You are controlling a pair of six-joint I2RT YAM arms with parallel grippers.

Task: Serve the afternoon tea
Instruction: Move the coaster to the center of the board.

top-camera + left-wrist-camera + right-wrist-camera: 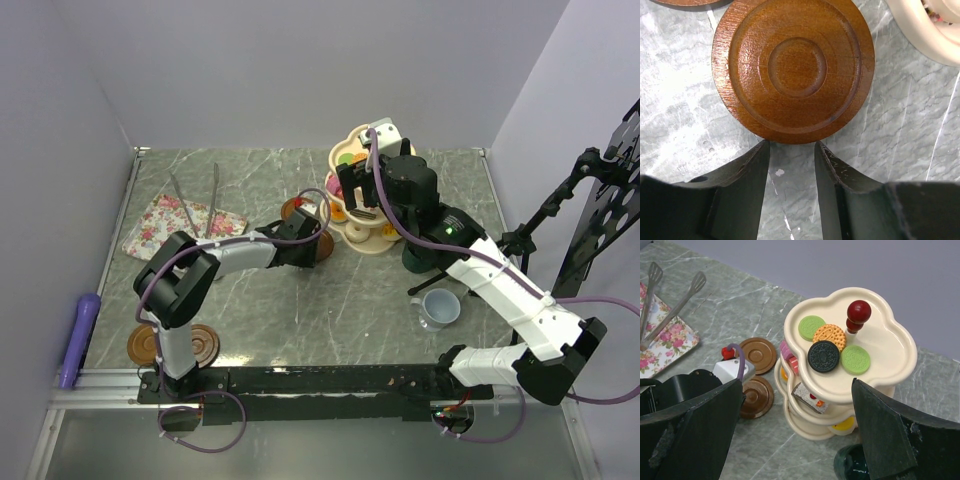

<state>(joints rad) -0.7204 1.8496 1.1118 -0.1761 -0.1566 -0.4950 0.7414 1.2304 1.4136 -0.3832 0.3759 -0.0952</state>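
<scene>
The cream three-tier stand [352,232] with a red knob [858,312] stands at the back middle and carries small colourful cakes [823,356]. My right gripper [358,198] hovers above it, open wide and empty [796,385]. Two brown saucers [757,355] [755,397] lie just left of the stand. My left gripper [308,238] is open and empty [791,148], its tips at the near rim of one saucer [792,70]. A dark green mug [850,466] sits under the right arm. A grey-blue mug [438,308] stands at the front right. The pink and light green mugs are out of view.
Two more brown saucers [152,345] [200,346] lie at the front left by the left arm's base. A floral tray [170,225] with metal tongs [212,195] lies at the back left. A purple object [80,335] lies along the left edge. Walls close three sides.
</scene>
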